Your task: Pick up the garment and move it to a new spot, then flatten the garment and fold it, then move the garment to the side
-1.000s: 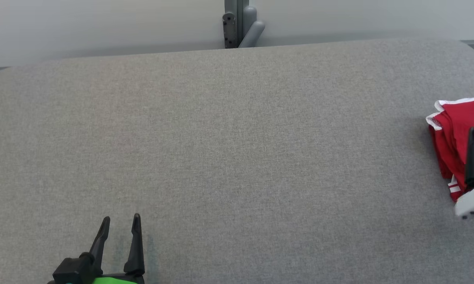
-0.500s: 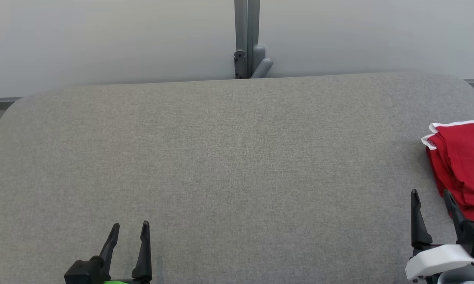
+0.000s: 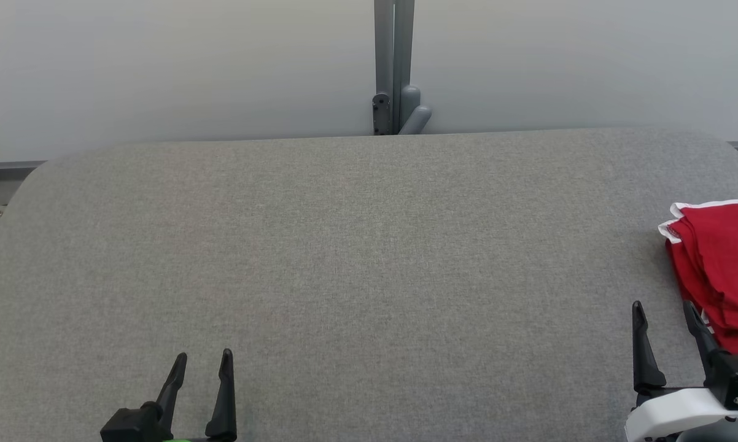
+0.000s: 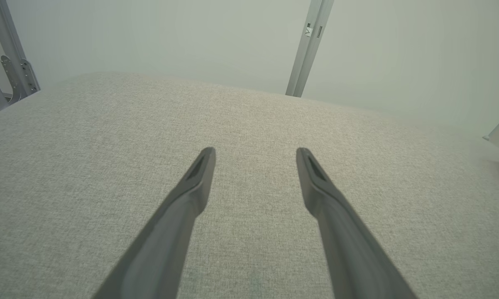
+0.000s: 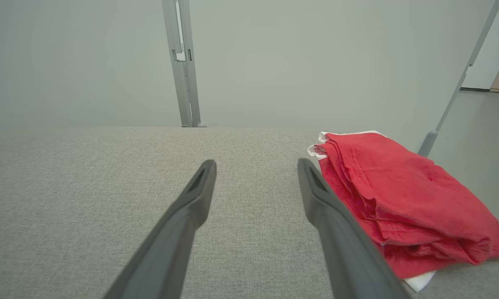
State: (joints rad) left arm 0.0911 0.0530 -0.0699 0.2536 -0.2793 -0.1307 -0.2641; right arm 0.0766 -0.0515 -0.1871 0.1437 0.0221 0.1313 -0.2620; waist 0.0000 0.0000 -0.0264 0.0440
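A red garment (image 3: 722,270) with white trim lies folded in a neat stack at the right edge of the grey cloth-covered table (image 3: 357,258); the right wrist view shows the garment (image 5: 403,199) just right of my fingers. My right gripper (image 3: 662,310) stands open and empty at the lower right, beside the garment and apart from it; in its own view the right gripper (image 5: 255,166) frames bare cloth. My left gripper (image 3: 203,362) hovers open and empty at the lower left, and the left gripper (image 4: 255,153) points across bare table in its wrist view.
A grey metal post with a bracket (image 3: 393,104) stands behind the table's far edge against a pale wall. The table's corners are rounded. Another slanted post (image 5: 457,83) rises beyond the garment at the right.
The head camera tilted up, so the whole scene slid down the picture. My right gripper drew back off the garment and now sits open beside it. The left gripper kept its place.
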